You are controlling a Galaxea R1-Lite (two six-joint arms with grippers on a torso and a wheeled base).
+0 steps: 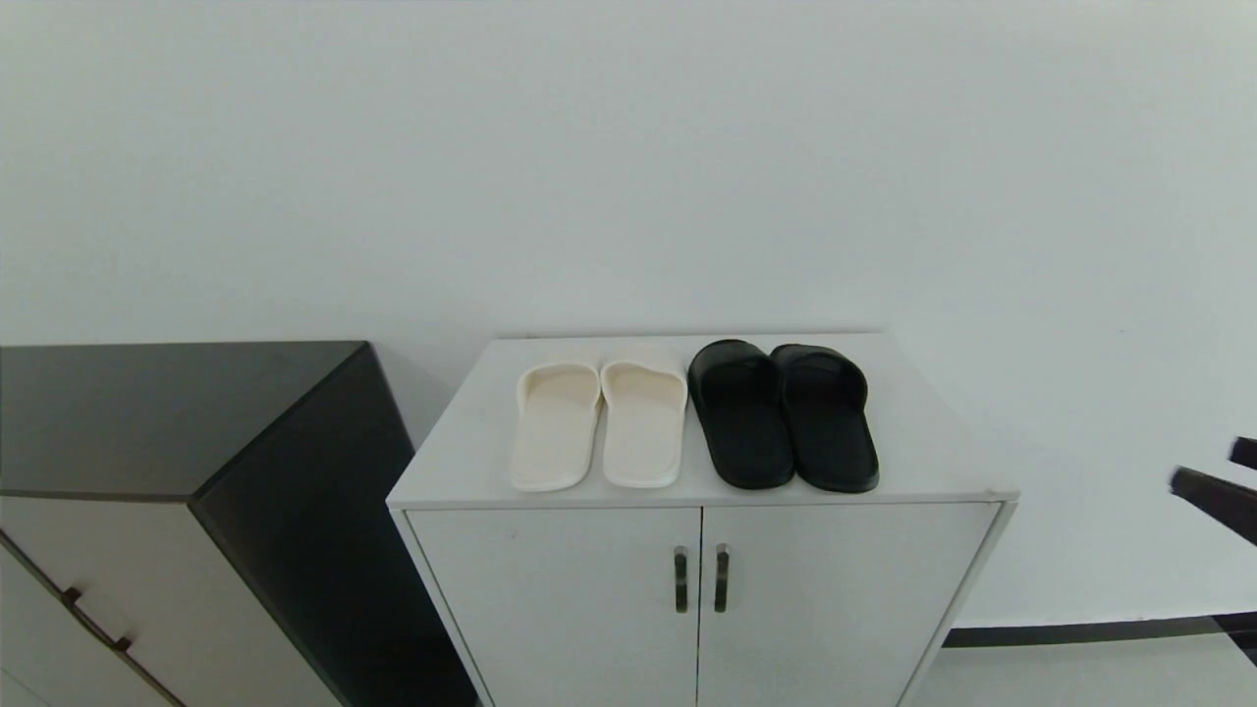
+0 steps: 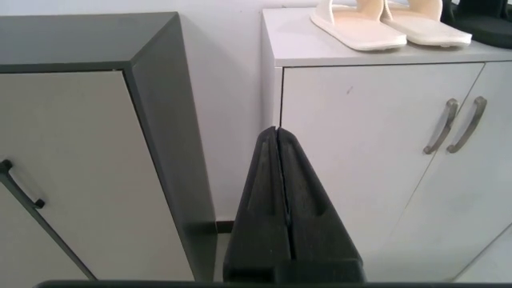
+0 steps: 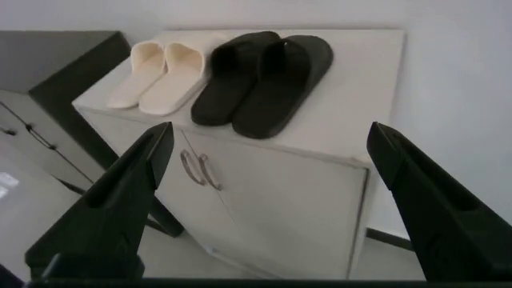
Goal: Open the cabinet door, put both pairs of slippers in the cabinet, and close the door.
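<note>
A white cabinet (image 1: 550, 589) stands before me with both doors shut and two dark handles (image 1: 699, 579) at the centre seam. On its top lie a cream pair of slippers (image 1: 597, 422) on the left and a black pair of slippers (image 1: 783, 414) on the right, side by side. My left gripper (image 2: 278, 140) is shut and empty, low in front of the cabinet's left corner. My right gripper (image 3: 268, 156) is wide open, out to the right of the cabinet, facing the black slippers (image 3: 262, 70) and the cream slippers (image 3: 160, 72).
A dark-topped chest of drawers (image 1: 177, 422) stands close to the left of the cabinet, with a narrow gap between them. A white wall runs behind both. Bare floor lies to the right of the cabinet (image 1: 1080, 668).
</note>
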